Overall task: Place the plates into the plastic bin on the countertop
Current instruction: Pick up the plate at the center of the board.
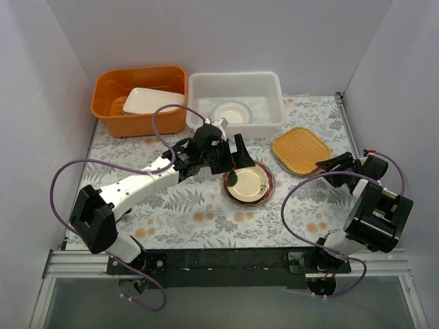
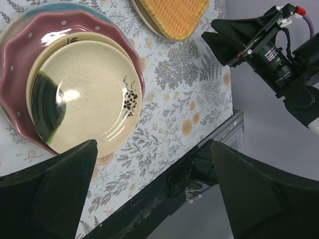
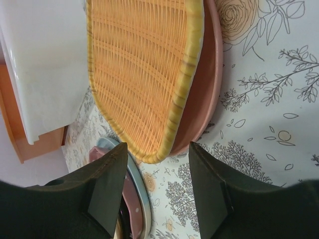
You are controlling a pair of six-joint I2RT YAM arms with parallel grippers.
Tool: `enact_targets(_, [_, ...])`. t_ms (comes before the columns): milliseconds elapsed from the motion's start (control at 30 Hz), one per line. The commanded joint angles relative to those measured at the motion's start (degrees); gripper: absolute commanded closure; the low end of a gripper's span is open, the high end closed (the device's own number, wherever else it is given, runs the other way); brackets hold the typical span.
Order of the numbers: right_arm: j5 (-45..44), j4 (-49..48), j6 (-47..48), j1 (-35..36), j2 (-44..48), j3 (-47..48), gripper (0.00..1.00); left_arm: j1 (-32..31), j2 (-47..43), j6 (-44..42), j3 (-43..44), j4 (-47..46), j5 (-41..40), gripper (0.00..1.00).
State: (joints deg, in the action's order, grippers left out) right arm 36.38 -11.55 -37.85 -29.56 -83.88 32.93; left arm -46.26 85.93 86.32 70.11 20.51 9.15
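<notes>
Peeking pink plate [image 3: 210, 74] beneath orange plate [image 3: 144, 69]

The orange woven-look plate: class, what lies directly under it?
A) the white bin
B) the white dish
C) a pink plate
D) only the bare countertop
C: in the right wrist view the orange woven-look plate rests on a pink plate, whose rim shows beyond its edge.
</notes>
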Motion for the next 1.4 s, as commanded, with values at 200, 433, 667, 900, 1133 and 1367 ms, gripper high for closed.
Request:
enact_targets(200, [-0.26, -1.29, -0.21, 1.87, -4.80, 6.18, 0.43, -0.32, 0.64, -0.98, 1.53, -0.39, 1.84, 0.02])
enact_targets(433, [-1.58, -1.98, -0.03, 3.19, -7.09, 6.10, 0.43, -0.23, 0.99, -1.16, 1.52, -0.39, 1.84, 0.02])
enact_targets(667, [-2.98, -4.26, -0.12, 4.16, -8.85, 5.22, 0.44, -0.32, 1.08, -1.42, 1.44, -0.21, 1.49, 0.02])
enact_targets(900, [-3.16, -9.71, -2.05, 4.42, -11.48, 3.11, 0.44, -0.32, 2.48, -2.21, 2.58, 1.28, 0.70, 0.02])
enact_targets(1133, [-1.14, -16.04, -5.22, 5.04, -15.70, 1.62, 0.47, -0.23, 2.75, -2.39, 3.28, 1.46, 0.00, 0.02])
enact_targets(1367, [-0.87, -18.42, -6.19, 5.92, -17.46, 1.17, 0.51, -0.32, 2.05, -3.18, 3.98, 1.90, -1.41, 0.02])
